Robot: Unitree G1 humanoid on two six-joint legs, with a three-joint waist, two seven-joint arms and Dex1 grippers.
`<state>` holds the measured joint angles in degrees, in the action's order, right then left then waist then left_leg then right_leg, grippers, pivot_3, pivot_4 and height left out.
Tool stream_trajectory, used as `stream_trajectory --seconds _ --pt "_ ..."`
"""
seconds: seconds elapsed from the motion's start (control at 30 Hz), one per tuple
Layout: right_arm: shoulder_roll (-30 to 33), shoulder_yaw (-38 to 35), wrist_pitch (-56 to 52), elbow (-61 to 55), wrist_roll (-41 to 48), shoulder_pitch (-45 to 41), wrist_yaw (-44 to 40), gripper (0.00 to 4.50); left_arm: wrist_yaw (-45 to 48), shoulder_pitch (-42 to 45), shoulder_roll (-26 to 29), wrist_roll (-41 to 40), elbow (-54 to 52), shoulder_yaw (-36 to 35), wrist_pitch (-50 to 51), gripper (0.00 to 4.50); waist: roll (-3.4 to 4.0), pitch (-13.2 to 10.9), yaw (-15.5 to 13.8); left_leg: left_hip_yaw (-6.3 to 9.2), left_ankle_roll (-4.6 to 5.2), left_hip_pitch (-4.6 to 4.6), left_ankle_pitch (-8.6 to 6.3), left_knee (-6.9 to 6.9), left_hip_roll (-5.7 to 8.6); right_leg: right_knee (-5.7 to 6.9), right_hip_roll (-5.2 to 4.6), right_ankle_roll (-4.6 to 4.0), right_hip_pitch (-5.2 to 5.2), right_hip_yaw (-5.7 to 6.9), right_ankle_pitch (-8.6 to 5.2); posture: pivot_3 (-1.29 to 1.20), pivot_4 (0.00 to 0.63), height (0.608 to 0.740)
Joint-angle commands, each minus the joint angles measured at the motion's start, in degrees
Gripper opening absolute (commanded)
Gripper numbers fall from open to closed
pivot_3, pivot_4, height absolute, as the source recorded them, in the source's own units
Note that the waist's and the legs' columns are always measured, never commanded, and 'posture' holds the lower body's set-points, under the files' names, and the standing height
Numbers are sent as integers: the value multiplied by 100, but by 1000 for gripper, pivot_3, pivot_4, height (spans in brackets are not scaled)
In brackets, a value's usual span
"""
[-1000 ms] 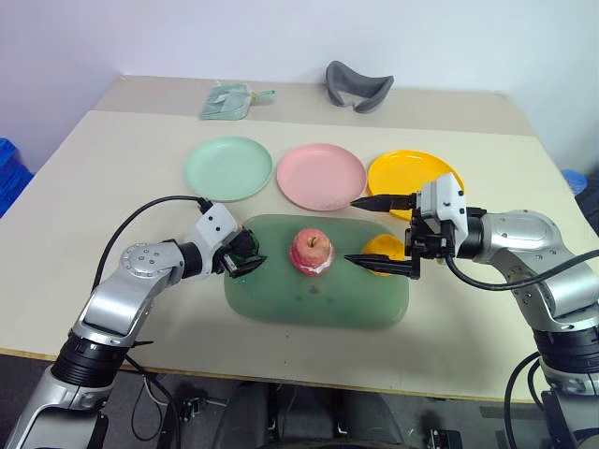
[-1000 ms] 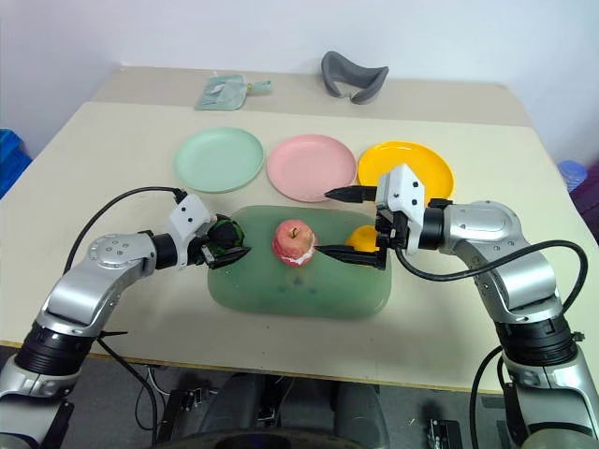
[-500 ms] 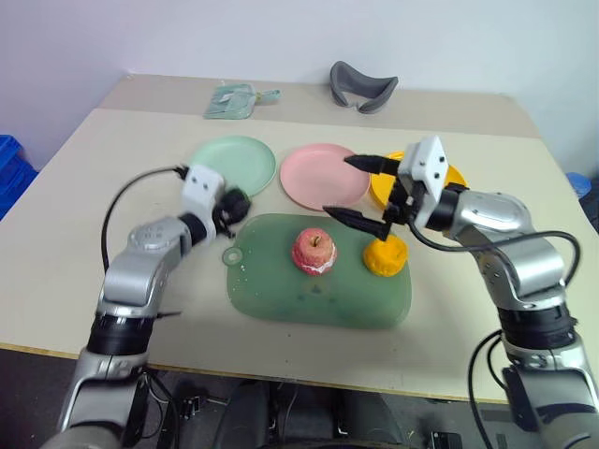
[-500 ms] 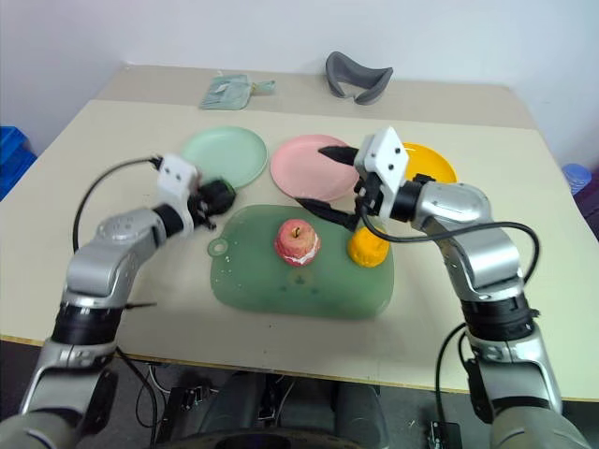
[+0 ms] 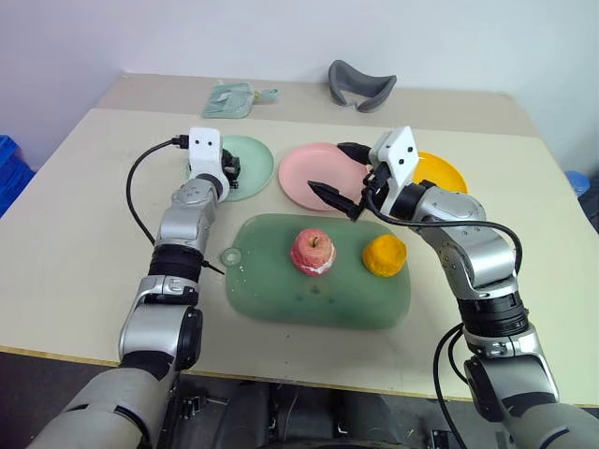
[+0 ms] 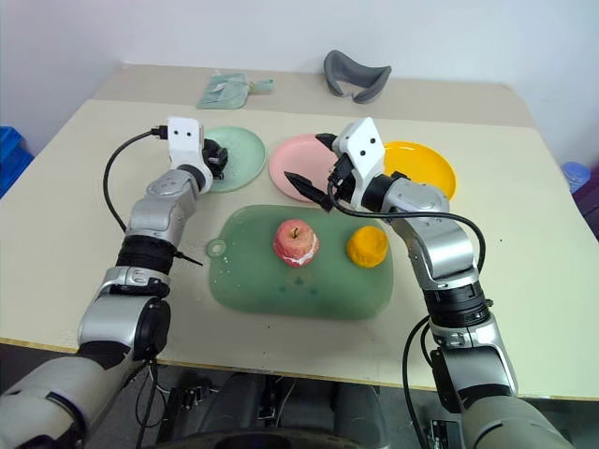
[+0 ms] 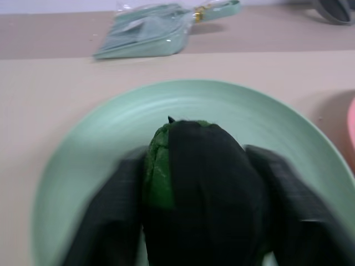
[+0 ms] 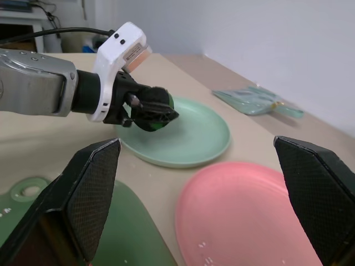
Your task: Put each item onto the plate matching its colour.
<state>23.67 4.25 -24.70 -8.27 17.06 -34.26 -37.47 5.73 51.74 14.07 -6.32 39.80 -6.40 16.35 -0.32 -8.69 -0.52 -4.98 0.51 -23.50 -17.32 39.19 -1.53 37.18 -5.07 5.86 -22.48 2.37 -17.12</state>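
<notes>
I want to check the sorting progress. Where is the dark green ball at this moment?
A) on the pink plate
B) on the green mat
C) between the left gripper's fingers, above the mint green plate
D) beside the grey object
C: the dark green ball sits between the left gripper's fingers over the mint green plate.

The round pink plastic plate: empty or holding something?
Empty: the round pink plastic plate shows a bare surface; the right gripper hovers above it.

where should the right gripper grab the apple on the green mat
Grip the apple across its round middle, coming from above with a finger on each side. It stands upright on the green mat, stem up and whitish base down, so the widest band is probably the surest hold. The orange fruit lies apart on its right, leaving room for a finger. The right gripper is open above the pink plate.
</notes>
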Motion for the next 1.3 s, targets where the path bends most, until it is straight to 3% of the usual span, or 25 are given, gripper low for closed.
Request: stream_trajectory --seconds 0.03,0.17,0.33,0.5,0.57,0.83,1.0,1.3 --pt "60 -125 51 -334 13 64 37 4500 167 194 18 -85 -87 -113 -303 4447 0 0 3 0 -1 0 1 -1 0 0 1 0 -1 0 0 0 150 740" --pt "244 -209 -75 -627 71 340 -18 4500 456 -88 127 -92 -738 -13 -280 4447 0 0 -2 -1 -2 0 1 0 0 -1 0 1 1 0 0 0 150 740" --pt "468 -320 -344 -1060 244 694 -83 4500 1550 -781 308 -534 -2290 118 -58 4447 0 0 12 -1 -4 0 2 -2 -4 -1 2 1 0 0 0 0 150 740" --pt "699 -535 -654 -1531 494 1079 -128 4500 3549 -1532 754 -1899 -4190 489 935 4447 1 0 3 1 -7 0 4 -1 -5 -4 3 1 1 -1 0 0 150 740" --pt "897 -686 -722 -1769 592 1347 -209 4500 3994 -1670 966 -2088 -4519 689 1239 4447 0 0 -15 4 -7 0 4 1 -5 -6 2 1 4 -1 0 0 150 740" --pt "2086 -2450 -1019 -3019 1591 3666 -1156 4500 5127 -1425 1313 -1726 -4183 1724 1348 4447 0 0 -27 13 1 3 0 3 3 -15 3 3 16 -4 -2 0 150 740" --pt "2078 -3086 -1095 -3446 1859 4640 -1108 4500 5547 -1207 1303 -1378 -3812 2183 1151 4447 0 0 -10 11 2 11 -1 -1 -5 -13 15 1 14 -15 -2 0 150 740" --pt "1892 -3279 -997 -3859 1965 5272 -777 4500 5968 -948 1302 -837 -3437 2667 994 4447 -1 0 -27 12 6 8 -3 3 0 -13 12 2 15 -21 -3 0 150 740"
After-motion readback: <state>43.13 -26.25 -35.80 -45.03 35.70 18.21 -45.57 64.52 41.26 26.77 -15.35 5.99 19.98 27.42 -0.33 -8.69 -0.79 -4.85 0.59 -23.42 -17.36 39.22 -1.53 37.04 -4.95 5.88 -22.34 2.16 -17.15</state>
